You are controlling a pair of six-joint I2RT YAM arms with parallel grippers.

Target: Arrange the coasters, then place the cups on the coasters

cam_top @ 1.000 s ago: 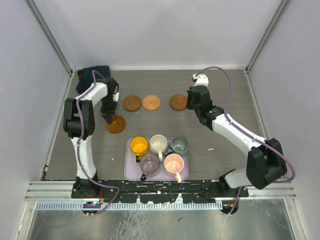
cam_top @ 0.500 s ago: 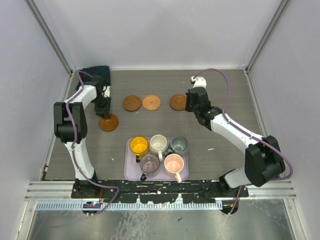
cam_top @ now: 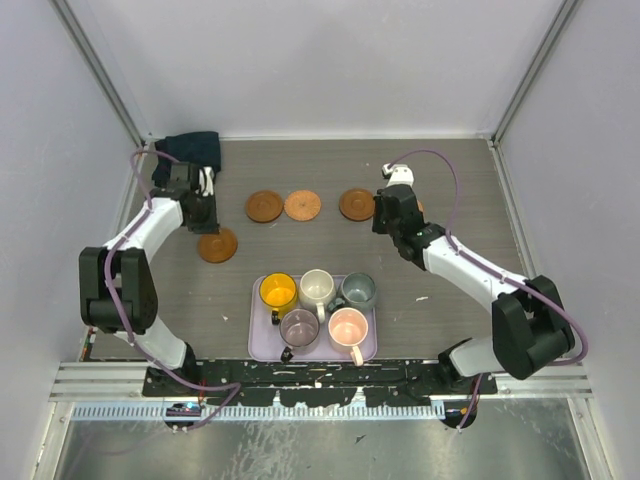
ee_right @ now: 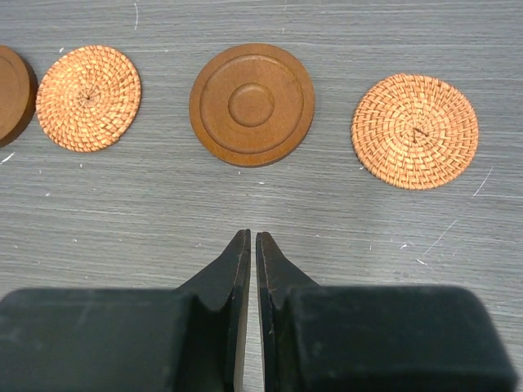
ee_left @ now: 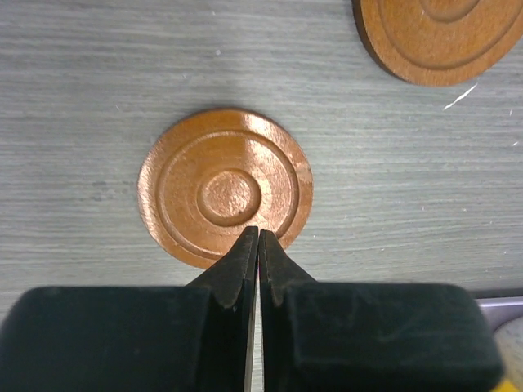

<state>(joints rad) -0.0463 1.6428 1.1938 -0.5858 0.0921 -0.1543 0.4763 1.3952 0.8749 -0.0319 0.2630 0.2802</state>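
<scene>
Hidden: woven coaster (ee_right: 415, 131) mostly behind right arm (cam_top: 460, 265) overhead.
Changed: left gripper (ee_left: 258, 232) rose off ringed coaster (ee_left: 225, 188).
Jaws: together on left gripper and right gripper (ee_right: 249, 235), both empty.

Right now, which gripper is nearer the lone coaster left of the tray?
Left. The left gripper hangs right by the lone coaster; the right gripper is far off, near the rightmost woven coaster.

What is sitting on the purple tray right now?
Five cups: yellow, cream, grey-green, purple, pink. The tray floor under them is covered, so whether anything lies beneath cannot be seen.
</scene>
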